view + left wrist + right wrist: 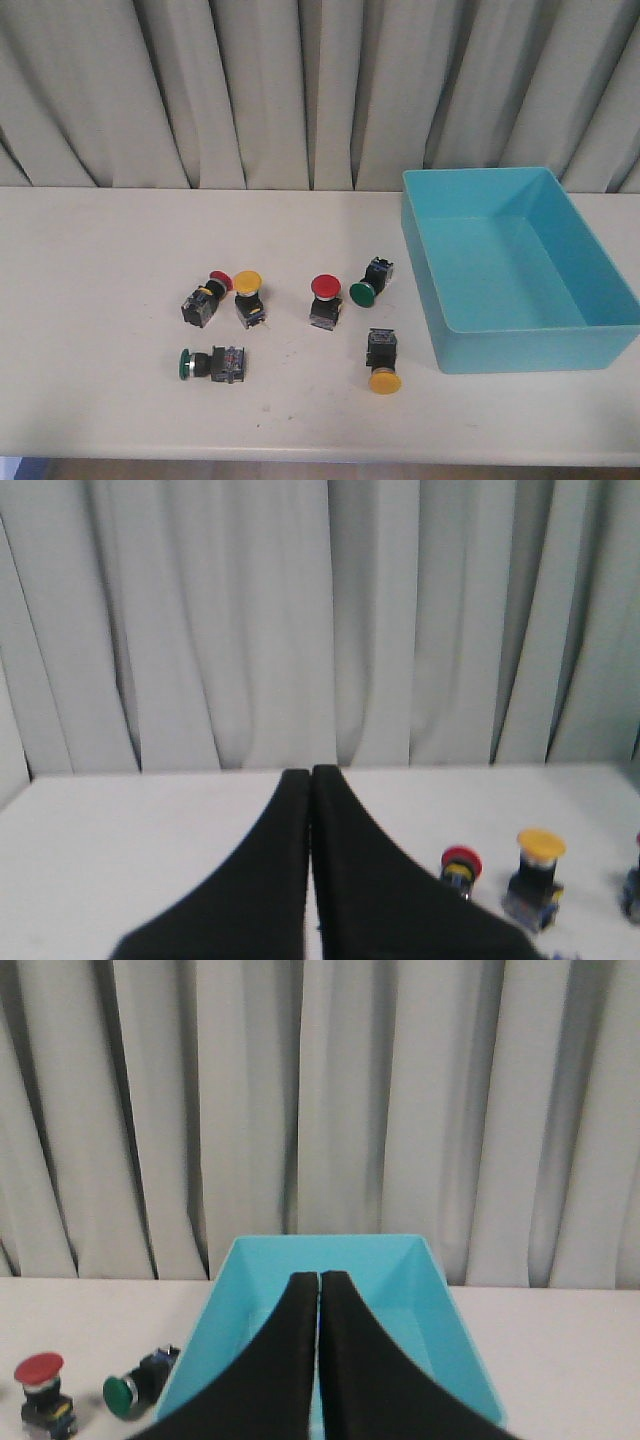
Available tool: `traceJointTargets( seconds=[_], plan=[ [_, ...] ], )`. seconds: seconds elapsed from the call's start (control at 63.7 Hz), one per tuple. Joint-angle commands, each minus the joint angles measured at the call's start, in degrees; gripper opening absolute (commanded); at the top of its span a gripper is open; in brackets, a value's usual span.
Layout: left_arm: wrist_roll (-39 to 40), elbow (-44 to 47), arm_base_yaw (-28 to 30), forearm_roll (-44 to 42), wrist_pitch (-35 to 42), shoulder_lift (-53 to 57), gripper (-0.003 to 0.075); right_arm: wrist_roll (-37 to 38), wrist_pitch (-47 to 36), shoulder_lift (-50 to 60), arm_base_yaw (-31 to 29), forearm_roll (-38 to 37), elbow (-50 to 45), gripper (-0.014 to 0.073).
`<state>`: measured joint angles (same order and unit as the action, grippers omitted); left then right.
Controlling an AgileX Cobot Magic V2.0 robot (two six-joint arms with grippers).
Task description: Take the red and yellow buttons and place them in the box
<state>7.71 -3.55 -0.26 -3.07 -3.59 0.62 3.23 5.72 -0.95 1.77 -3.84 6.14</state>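
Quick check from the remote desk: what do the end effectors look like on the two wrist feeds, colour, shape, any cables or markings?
Both look alike. The left end effector and the right end effector each show two matte black fingers, broad at the base and curving to narrow tips. The surfaces are plain: no markings, labels or cables show. The arms themselves are out of view, and the front view shows neither.

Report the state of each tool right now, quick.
Left tool: closed, fingers pressed together, holding nothing.
Right tool: closed, fingers pressed together, holding nothing.
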Motion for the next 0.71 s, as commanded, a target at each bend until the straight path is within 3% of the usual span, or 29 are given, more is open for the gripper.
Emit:
traceJointTargets(
  seconds=[0.0,0.33,0.69],
  plan=[
    [1.3,-7.8,0.1,0.5,2.5,-2.1,-0.0006,-0.1,-0.2,-4.5,-0.3,-0.5,8.7,-0.0003],
    [-1.6,-34.4,0.1,0.3,-17.2,-23.0,-0.0006,-0.1,15.8,-24.5,-0.3,-0.6,30.5,-0.0003],
    [-1.9,-35.8,0.1,0.4,-26.1,-35.5,-0.0006,-0.1,25.3,-39.1,-0.3,-0.5,32.5,-0.0003]
  ],
)
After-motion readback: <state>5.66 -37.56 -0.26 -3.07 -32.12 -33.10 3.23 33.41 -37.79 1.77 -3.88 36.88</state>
